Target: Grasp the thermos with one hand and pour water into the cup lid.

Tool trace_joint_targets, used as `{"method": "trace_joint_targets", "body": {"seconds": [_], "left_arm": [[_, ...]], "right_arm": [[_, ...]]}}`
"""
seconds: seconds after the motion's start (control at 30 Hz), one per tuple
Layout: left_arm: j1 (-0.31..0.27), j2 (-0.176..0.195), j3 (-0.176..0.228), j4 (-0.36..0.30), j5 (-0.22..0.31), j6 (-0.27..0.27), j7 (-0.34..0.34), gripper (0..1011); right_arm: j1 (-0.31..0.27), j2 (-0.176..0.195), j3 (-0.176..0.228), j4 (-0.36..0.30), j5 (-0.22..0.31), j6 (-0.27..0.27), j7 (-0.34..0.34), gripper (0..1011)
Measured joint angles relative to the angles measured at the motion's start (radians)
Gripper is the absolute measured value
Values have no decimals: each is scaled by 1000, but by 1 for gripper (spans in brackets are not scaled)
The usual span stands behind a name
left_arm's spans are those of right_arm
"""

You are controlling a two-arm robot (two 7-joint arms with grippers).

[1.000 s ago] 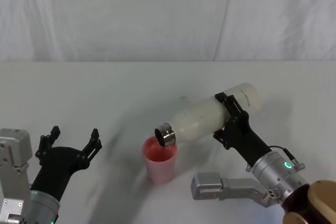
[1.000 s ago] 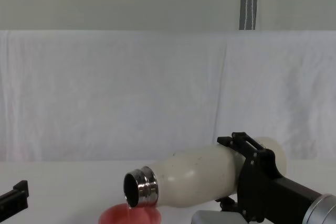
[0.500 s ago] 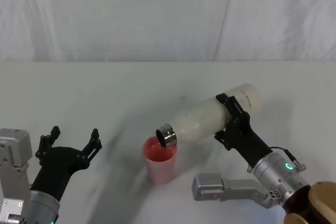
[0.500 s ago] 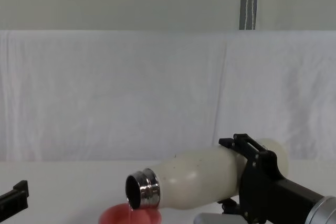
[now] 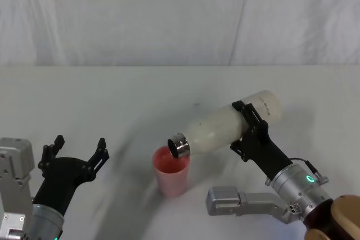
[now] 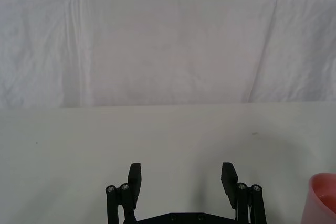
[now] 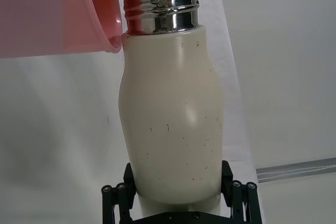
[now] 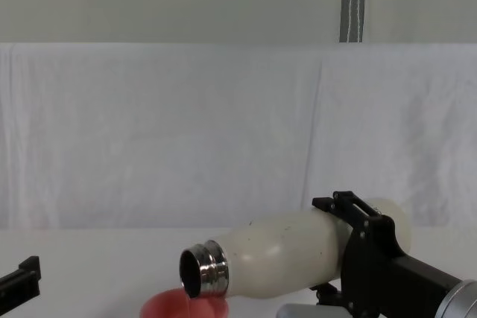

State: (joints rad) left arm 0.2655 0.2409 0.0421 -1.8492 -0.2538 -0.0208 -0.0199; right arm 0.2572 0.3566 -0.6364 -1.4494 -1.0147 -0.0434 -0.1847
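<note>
My right gripper (image 5: 244,126) is shut on the cream-white thermos (image 5: 225,127), holding it tipped nearly flat with its base raised. The steel neck (image 5: 178,145) hangs over the rim of the pink cup lid (image 5: 171,171), which stands on the table. From the chest the thermos (image 8: 283,258) slopes down to the cup lid (image 8: 185,307), and a thin thread of water seems to fall from the neck. At the wrist, the thermos (image 7: 172,124) fills the jaws of the right gripper (image 7: 178,195), beside the cup lid (image 7: 58,14). Near the front left, my left gripper (image 5: 79,151) rests open and holds nothing.
A white cloth covers the table (image 5: 112,99) and hangs as a backdrop behind it. The left gripper (image 6: 181,178) sees the cup lid (image 6: 323,198) off to one side. A grey metal block of my right arm (image 5: 239,202) lies close to the cup lid's right.
The thermos has tipped slightly further, its neck sinking a little lower over the cup lid. The left arm has not moved.
</note>
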Motion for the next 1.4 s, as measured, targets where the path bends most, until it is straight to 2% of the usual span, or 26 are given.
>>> {"method": "trace_joint_targets", "body": {"seconds": [0.33, 0.97, 1.07, 1.4], "left_arm": [[0, 0, 0, 0, 0, 0, 0, 1001], [0, 0, 0, 0, 0, 0, 0, 1001], [0, 0, 0, 0, 0, 0, 0, 1001], [0, 0, 0, 0, 0, 0, 0, 1001]], "right_arm": [[0, -1, 0, -3, 1, 1, 0, 960], [-14, -13, 35, -22, 67, -23, 18, 960], [-18, -18, 46, -25, 91, -31, 28, 960], [-46, -53, 109, -50, 235, -67, 81, 960]]}}
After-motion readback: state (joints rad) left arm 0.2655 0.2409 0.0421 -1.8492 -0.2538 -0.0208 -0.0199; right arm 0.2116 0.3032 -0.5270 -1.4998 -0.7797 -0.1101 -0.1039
